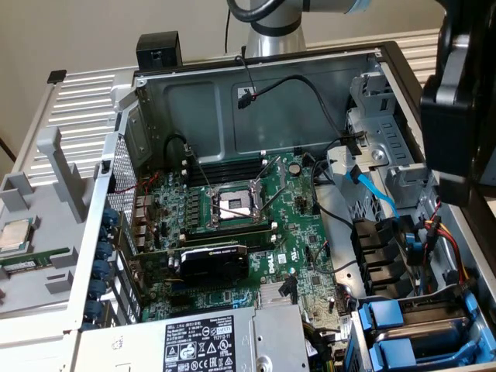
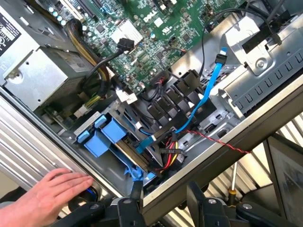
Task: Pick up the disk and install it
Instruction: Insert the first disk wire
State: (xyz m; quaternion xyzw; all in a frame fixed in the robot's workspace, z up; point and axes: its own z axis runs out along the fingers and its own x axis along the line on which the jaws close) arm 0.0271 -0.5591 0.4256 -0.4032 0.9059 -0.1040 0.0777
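The gripper (image 2: 165, 196) hangs over the case rim (image 2: 203, 168) at the corner that holds the drive cage (image 2: 125, 111). Its two fingers (image 2: 195, 201) stand apart with nothing between them, so it is open and empty. The disk (image 2: 102, 137) is judged to be the unit in the bright blue carrier standing in that cage, between the power supply (image 2: 42, 71) and the black bay dividers (image 2: 163, 101). In the exterior view the disk (image 1: 391, 325) sits low on that view's right. Its silver body and label are hidden, so it cannot be told whether it is fully seated. Hazards noted: a person's hand (image 2: 49, 196) lies at the case edge just beside the gripper, and any descent or closing there could pinch it. A blue data cable (image 2: 210, 94) loops loose across the cage, with red and yellow power leads (image 2: 173, 153) and a thin red wire (image 2: 220, 142) near the carrier. A finger passing through could snag these, pulling a connector or dragging the disk askew. A tilted carrier could jam in its rails.
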